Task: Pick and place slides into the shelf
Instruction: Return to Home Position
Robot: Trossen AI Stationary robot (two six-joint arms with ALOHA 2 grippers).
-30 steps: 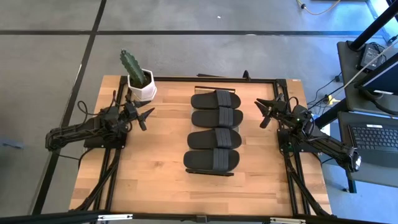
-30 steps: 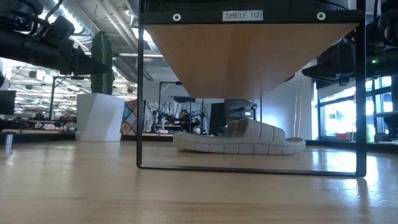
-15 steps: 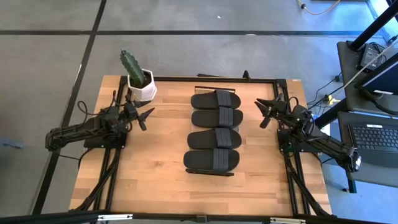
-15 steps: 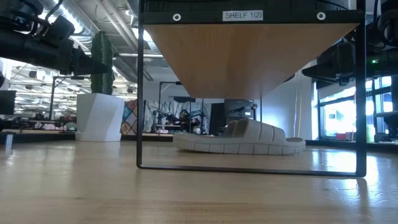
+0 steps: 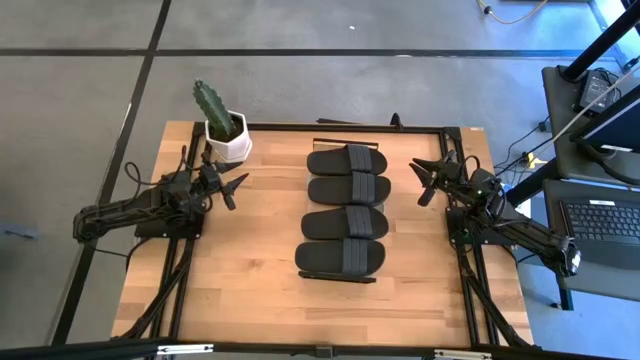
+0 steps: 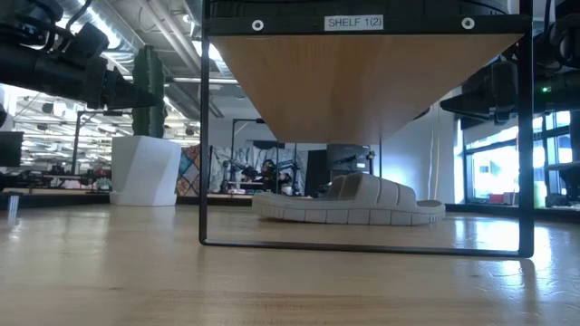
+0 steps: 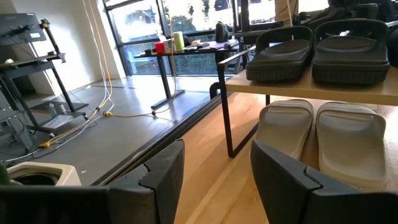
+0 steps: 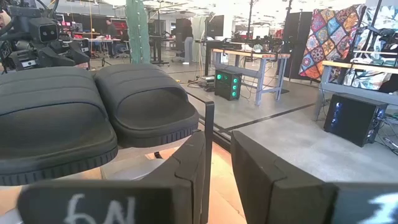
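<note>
Four matte black slides (image 5: 346, 208) lie side by side, soles down, on the shelf's light wood top (image 5: 345, 205). Two pale beige-grey slides (image 7: 317, 140) rest on the tabletop under it; the low view shows them under the plank as one pale shape (image 6: 353, 204). My left gripper (image 5: 236, 186) hovers open to the left of the shelf, pointing at it. My right gripper (image 5: 424, 182) hovers open to the shelf's right, facing the black slides (image 8: 93, 115). Neither gripper touches anything.
A cactus in a white pot (image 5: 224, 128) stands at the table's far left, just beyond my left gripper. The shelf's thin dark frame legs (image 6: 203, 145) stand on the tabletop. Bare wood lies between each gripper and the shelf and along the near edge (image 5: 250, 300).
</note>
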